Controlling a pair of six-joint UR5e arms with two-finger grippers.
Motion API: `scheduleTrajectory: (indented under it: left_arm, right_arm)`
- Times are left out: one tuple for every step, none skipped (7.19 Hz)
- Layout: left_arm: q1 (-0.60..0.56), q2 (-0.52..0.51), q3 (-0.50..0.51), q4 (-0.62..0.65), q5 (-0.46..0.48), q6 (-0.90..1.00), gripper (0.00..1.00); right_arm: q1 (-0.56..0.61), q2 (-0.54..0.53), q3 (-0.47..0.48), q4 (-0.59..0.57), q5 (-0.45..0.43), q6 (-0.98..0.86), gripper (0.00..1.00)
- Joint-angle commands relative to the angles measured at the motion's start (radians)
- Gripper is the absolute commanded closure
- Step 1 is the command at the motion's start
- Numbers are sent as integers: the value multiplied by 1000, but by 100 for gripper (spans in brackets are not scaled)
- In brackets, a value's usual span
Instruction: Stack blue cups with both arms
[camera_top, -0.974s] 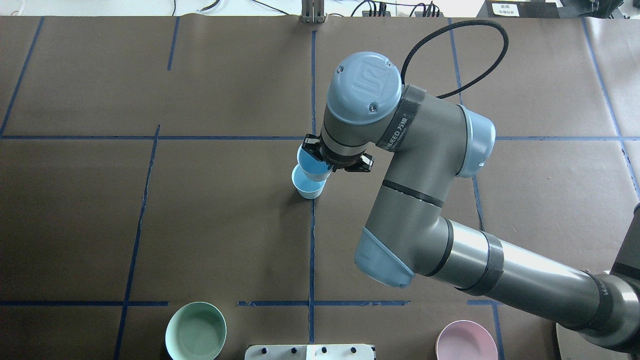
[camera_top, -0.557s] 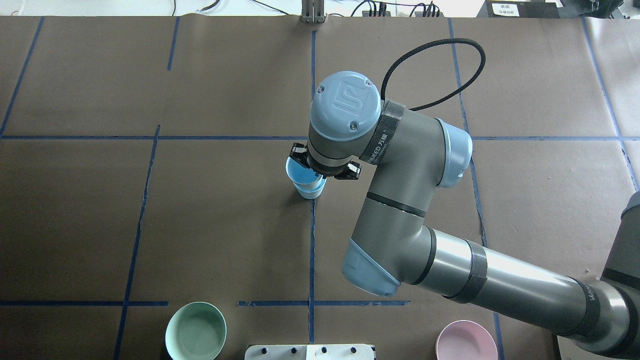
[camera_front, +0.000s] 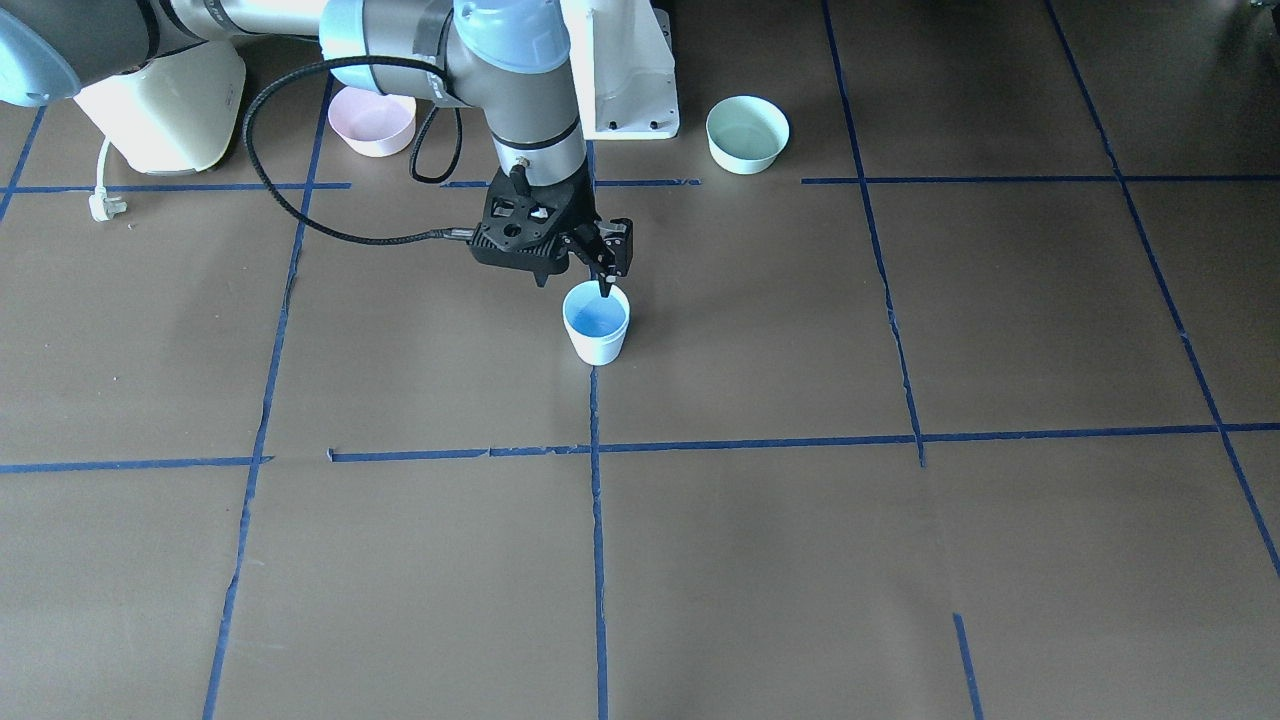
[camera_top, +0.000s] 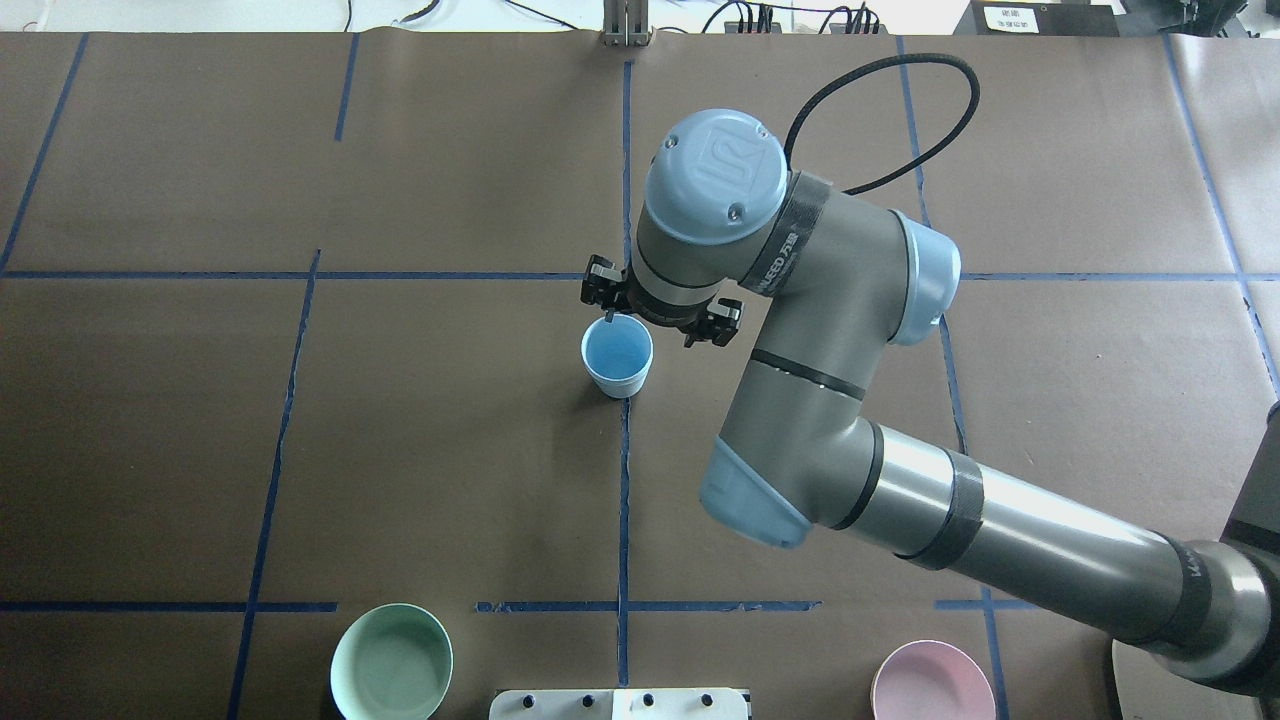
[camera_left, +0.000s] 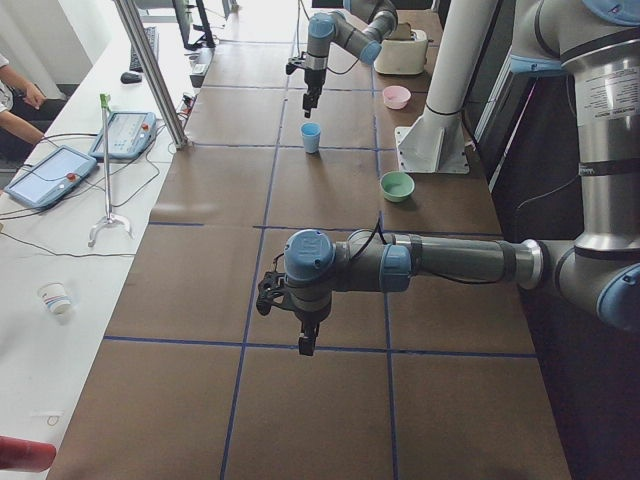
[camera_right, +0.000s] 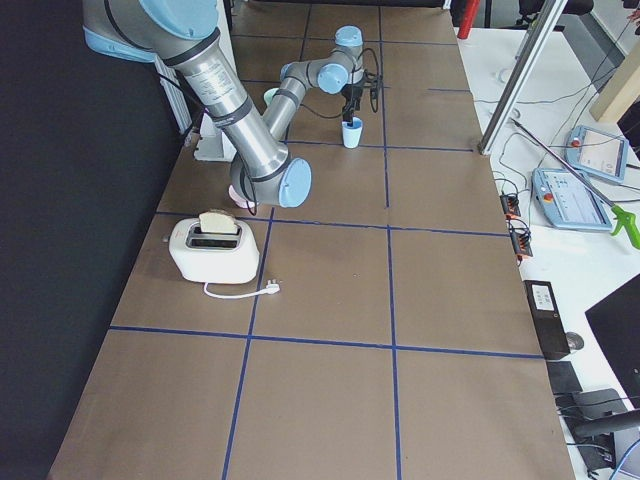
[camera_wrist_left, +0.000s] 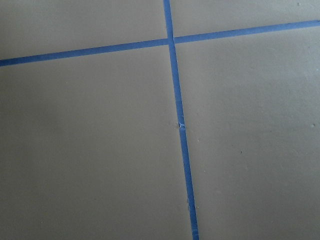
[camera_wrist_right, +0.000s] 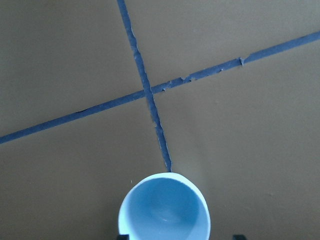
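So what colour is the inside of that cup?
Bright blue inside the cup, paler on the outside. The right wrist view shows it best.

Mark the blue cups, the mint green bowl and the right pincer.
blue cups (camera_top: 617, 356): overhead view, on the bright blue inside.
mint green bowl (camera_top: 391, 662): overhead view, centre of its inside.
right pincer (camera_front: 574, 286): front-facing view, midway between its fingertips.
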Motion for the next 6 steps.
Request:
scheduleTrajectory:
  left_arm:
    - [3, -7, 20, 12, 6, -5, 0]
    - [6, -10, 37, 14, 6, -5, 0]
    - [4, -7, 39, -1, -1, 4, 0]
    - [4, 0, 45, 5, -5, 4, 0]
    - [4, -3, 66, 6, -2, 4, 0]
    - [4, -1, 69, 9, 9, 5, 0]
  right_arm:
    - [194, -120, 2, 1, 183, -314, 0]
    - [326, -198, -1, -2, 300, -533, 0]
    - [447, -304, 2, 4, 402, -759, 0]
    - [538, -426, 16, 7, 432, -982, 0]
    - [607, -545, 33, 13, 433, -1166, 0]
    - [682, -696, 62, 19, 430, -1379, 0]
